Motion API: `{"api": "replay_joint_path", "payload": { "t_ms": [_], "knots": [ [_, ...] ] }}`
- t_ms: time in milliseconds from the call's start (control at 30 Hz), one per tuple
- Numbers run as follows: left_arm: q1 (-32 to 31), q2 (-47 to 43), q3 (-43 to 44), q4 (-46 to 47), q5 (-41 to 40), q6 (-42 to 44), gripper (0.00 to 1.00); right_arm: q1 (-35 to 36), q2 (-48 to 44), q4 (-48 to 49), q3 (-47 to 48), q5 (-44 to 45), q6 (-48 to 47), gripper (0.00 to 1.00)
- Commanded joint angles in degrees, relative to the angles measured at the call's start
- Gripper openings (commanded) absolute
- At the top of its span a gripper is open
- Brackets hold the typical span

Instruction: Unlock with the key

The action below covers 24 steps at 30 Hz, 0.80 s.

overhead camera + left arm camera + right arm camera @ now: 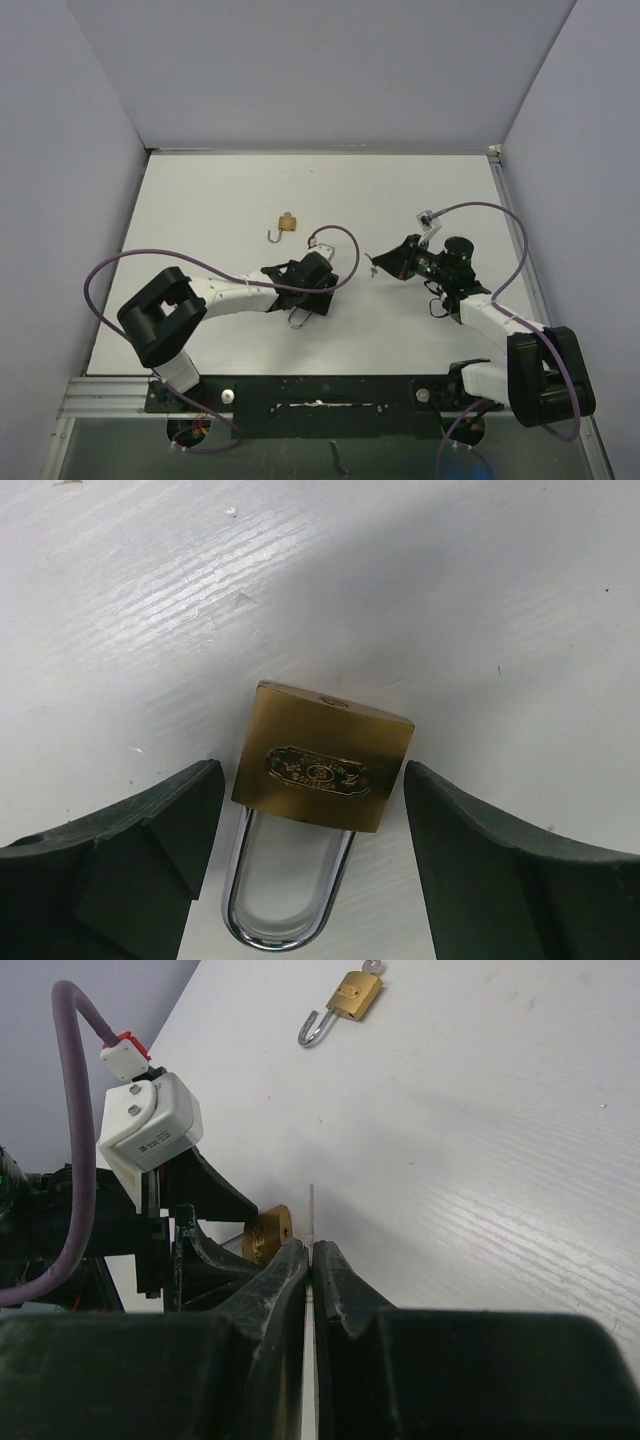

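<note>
A brass padlock (322, 770) with a closed steel shackle (285, 935) lies flat on the white table between the fingers of my left gripper (312, 780). The gripper is open, with a small gap on each side of the lock body. In the top view the left gripper (312, 290) sits mid-table with the shackle (298, 318) showing below it. My right gripper (311, 1250) is shut on a thin key (312, 1205), seen edge-on, its tip pointing toward the lock's keyhole end (268, 1235) and short of it. From above, the right gripper (380, 264) holds the key (371, 267) right of the left gripper.
A second small brass padlock (288, 223) with its shackle hanging open lies farther back on the table; it also shows in the right wrist view (355, 995). Purple cables loop from both arms. Grey walls enclose the table on three sides.
</note>
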Motion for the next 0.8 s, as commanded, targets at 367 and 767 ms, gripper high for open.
{"api": "replay_joint_path", "payload": {
  "t_ms": [367, 767],
  "knots": [
    [-4.60, 6.70, -5.63, 7.88, -2.60, -1.55, 0.61, -0.17, -7.05, -2.89, -3.92, 1.04, -3.15, 0.00],
    [-6.34, 9.13, -5.63, 13.84, -3.28, 1.27, 0.00, -0.07, -4.41, -9.31, -1.40, -6.19, -4.14, 0.00]
  ]
}}
